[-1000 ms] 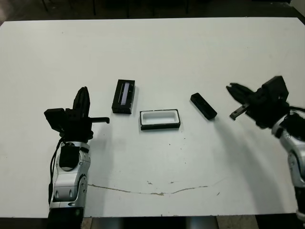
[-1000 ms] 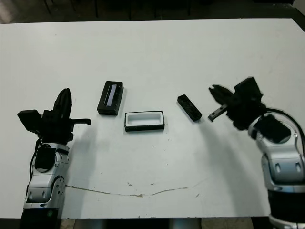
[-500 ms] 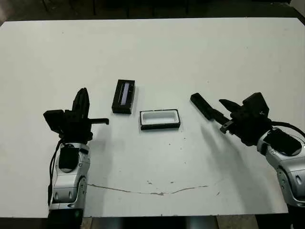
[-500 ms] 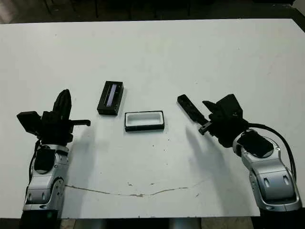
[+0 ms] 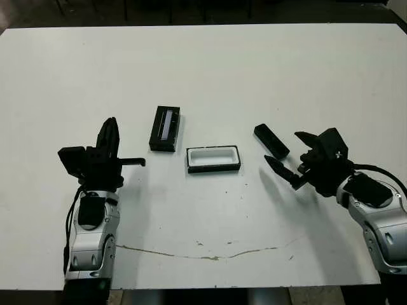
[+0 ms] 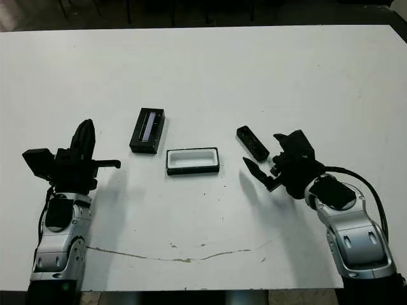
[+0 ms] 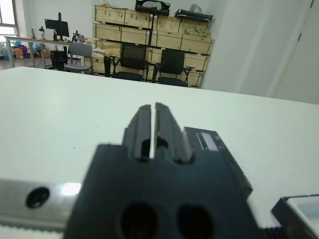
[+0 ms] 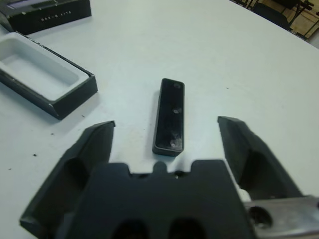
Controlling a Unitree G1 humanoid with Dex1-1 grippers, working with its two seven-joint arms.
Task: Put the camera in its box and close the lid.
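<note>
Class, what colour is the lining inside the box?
White. The box is black outside with a white lining, clearest in the right wrist view.

Silver forearms; black cables; black two-fingered left hand (image 5: 109, 136)

White tabletop (image 5: 254, 70), thin crack line (image 5: 210, 256) near front edge. Behind it: black office chairs (image 7: 149, 63), stacked wooden crates (image 7: 149, 34), monitor (image 7: 56, 25) on desk.

The lid (image 8: 47, 11) bears a line of small pale lettering on its side (too blurred to read).
</note>
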